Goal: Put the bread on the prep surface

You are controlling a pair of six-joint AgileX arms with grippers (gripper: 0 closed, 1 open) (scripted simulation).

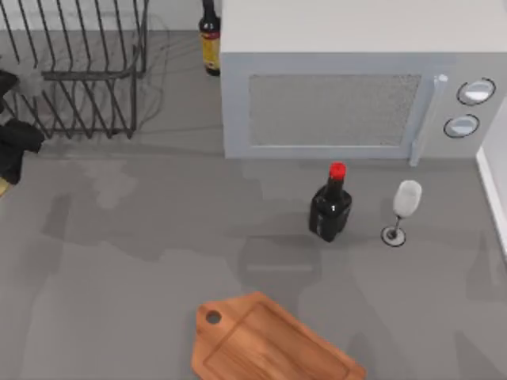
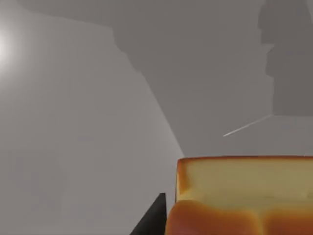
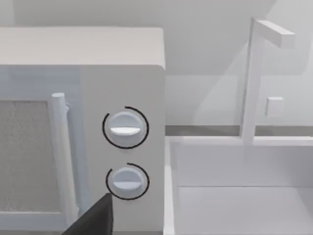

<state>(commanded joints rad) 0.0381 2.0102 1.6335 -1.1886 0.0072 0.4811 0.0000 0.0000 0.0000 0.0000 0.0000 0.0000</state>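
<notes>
Bread (image 2: pixel 244 196) sits right up close in my left wrist view, a golden loaf with a pale cut side and a brown crust. One dark finger (image 2: pixel 151 220) of my left pincer pokes out just beside it. That pincer is pinching the loaf. From above, my left arm (image 1: pixel 16 142) is a dark shape at the far left edge of the counter (image 1: pixel 119 261), near the wire dish rack (image 1: pixel 79 71).

The prep surface (image 1: pixel 269 340) is an orange-brown wooden cutting board. It lies flat at the near edge of the counter, a bit right of the middle, with its handle hole toward the left. It is bare.

Behind the board stand a dark wine bottle (image 1: pixel 330 207) with a red cap and a wine glass (image 1: pixel 402 210) just to its right, both upright. A pale microwave (image 1: pixel 348 87) sits at the back. A second bottle (image 1: pixel 209 39) with a yellow label stands left of it, but I cannot read any words on it.

My right wrist view looks at the microwave's two round knobs (image 3: pixel 125 128) and a white sink (image 3: pixel 239 191) beside it. A dark finger (image 3: pixel 95 220) of my right pincer shows there, and I cannot tell if that pincer is spread or pressed together.
</notes>
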